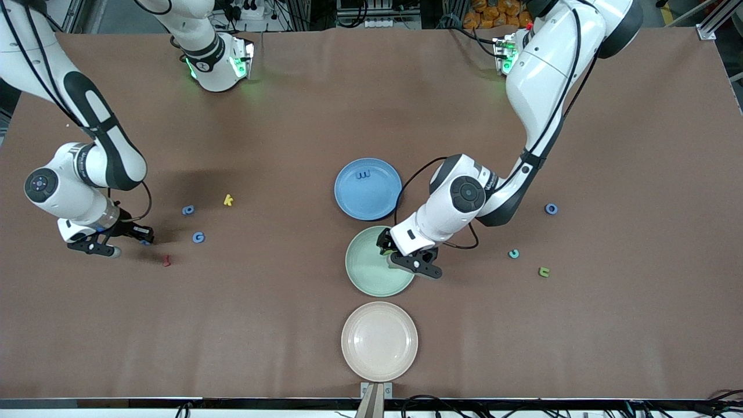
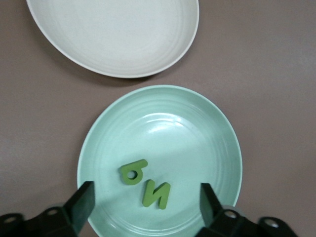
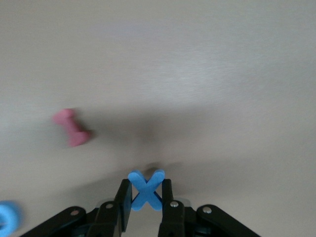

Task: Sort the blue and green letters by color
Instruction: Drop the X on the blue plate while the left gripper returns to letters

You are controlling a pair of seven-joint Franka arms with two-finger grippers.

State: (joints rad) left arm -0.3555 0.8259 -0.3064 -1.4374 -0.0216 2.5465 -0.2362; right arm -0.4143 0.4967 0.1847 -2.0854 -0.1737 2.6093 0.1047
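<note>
Overhead, the left end effector (image 1: 413, 259) hangs over the green plate (image 1: 365, 276), and the right end effector (image 1: 113, 241) sits low near the red letter (image 1: 166, 260). Closer, the left wrist view shows its fingers (image 2: 81, 200) spread wide above two green letters (image 2: 145, 182) lying in that plate; the right wrist view shows the right end effector (image 3: 146, 197) clamped on a blue X (image 3: 145, 190) just above the tabletop (image 3: 197, 74).

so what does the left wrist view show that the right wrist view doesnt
Only the left wrist view: two green letters lying in the green plate, the cream plate beside it, and the open left gripper over the green plate. Only the right wrist view: the right gripper shut on a blue letter X, a dark red letter and another blue letter on the table. Both show the brown tabletop.
</note>
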